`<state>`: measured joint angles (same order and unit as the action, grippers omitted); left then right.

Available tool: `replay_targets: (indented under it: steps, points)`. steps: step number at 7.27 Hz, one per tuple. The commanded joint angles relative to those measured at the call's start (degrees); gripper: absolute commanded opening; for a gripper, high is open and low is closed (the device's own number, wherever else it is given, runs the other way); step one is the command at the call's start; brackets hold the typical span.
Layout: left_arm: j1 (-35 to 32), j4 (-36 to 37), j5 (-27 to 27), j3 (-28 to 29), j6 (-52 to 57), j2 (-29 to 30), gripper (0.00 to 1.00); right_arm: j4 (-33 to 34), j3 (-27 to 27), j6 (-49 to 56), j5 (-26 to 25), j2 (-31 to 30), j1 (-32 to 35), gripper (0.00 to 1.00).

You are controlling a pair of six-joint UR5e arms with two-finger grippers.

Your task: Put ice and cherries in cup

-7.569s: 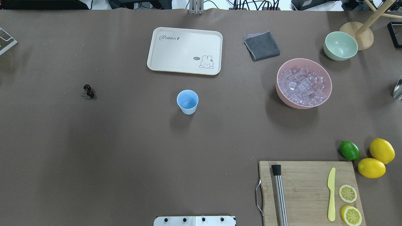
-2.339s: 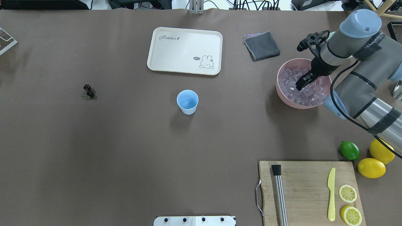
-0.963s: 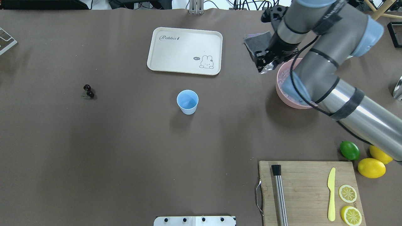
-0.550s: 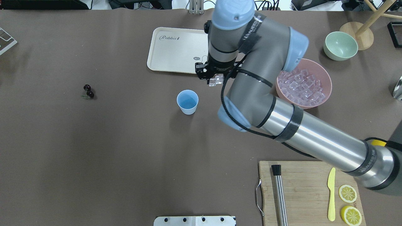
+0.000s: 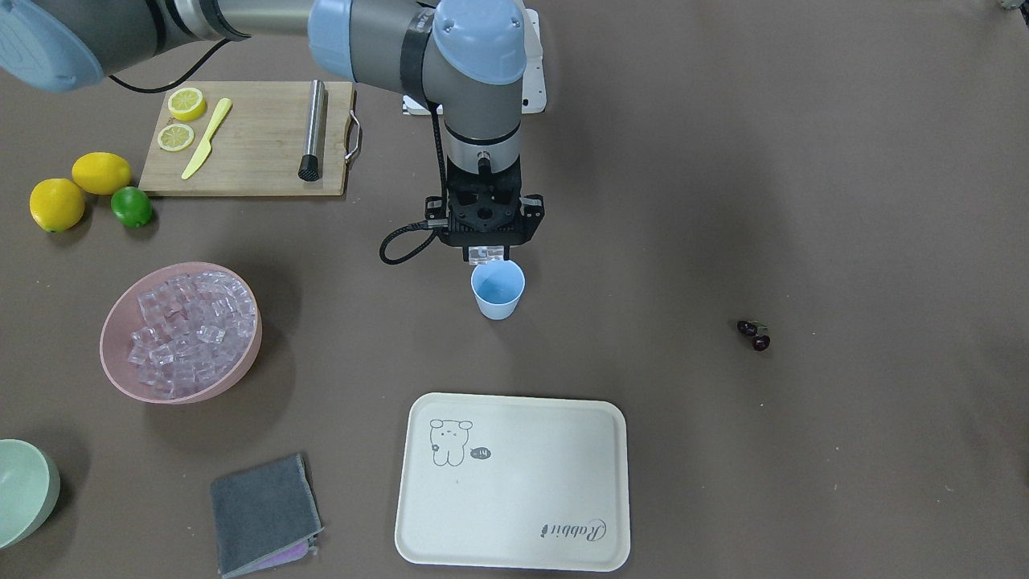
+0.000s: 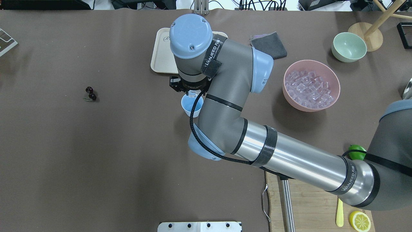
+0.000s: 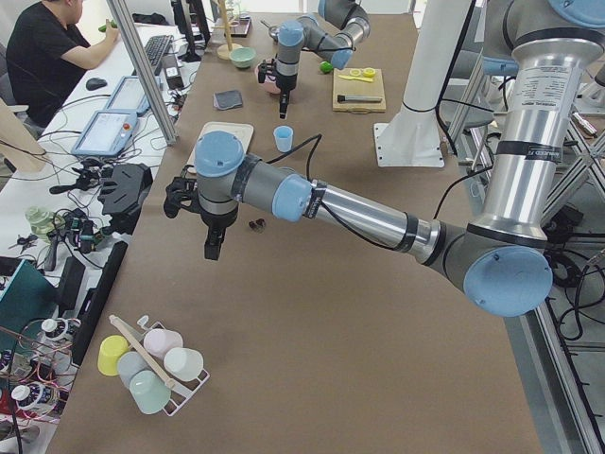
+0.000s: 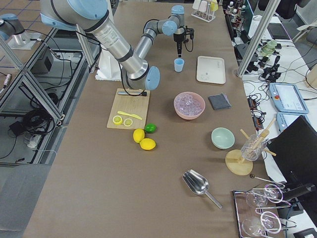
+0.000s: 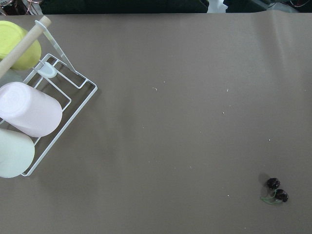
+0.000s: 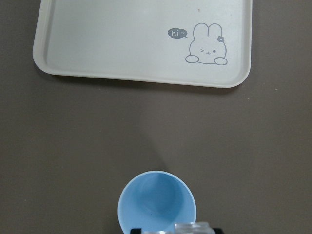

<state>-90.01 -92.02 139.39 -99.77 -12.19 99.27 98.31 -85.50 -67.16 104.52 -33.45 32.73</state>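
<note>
The light-blue cup (image 5: 498, 290) stands mid-table and also shows in the overhead view (image 6: 191, 108) and the right wrist view (image 10: 157, 202). My right gripper (image 5: 485, 257) hangs just above the cup's rim, shut on two clear ice cubes (image 10: 192, 227). More ice fills the pink bowl (image 5: 119, 371). The two dark cherries (image 5: 754, 335) lie on the table well away from the cup and show in the left wrist view (image 9: 277, 189). My left gripper (image 7: 214, 248) hovers high above the table. I cannot tell whether it is open or shut.
A cream rabbit tray (image 5: 514, 482) lies beyond the cup. A grey cloth (image 5: 261, 513) and a pale green bowl (image 5: 20, 490) are near the pink bowl. A cutting board (image 5: 249, 145), a lime (image 5: 131, 206) and lemons (image 5: 100, 172) are on my right. A cup rack (image 9: 48, 117) stands far left.
My right arm came in, closed on two ice cubes in the pink bowl, and carried them left to just above the cup. The cherries and cup have not moved.
</note>
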Motion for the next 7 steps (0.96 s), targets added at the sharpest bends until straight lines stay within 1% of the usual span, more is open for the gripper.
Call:
replay_targets:
  steps: [1, 2, 3, 4, 7]
  points:
    - [0.0, 0.0, 0.0, 0.1, 0.0, -0.2, 0.98, -3.4, 1.9, -0.3, -0.7, 0.3, -1.2, 0.24]
    - [0.0, 0.0, 0.0, 0.3, 0.0, -0.3, 0.98, -3.4, 1.8, -0.2, -0.8, 0.1, -1.2, 0.35]
    - [-0.1, 0.0, 0.0, 0.3, 0.1, -0.2, 0.98, -3.4, 1.8, 0.4, -0.8, -0.2, -1.3, 0.79]
    - [-0.1, 0.0, 0.0, 0.3, 0.0, -0.3, 0.98, -3.4, 1.7, 0.6, -1.0, -0.5, -1.3, 0.99]
    - [0.0, 0.0, 0.0, 0.2, 0.1, -0.3, 0.98, -3.2, 0.5, 0.4, -1.2, -0.9, -1.4, 0.99]
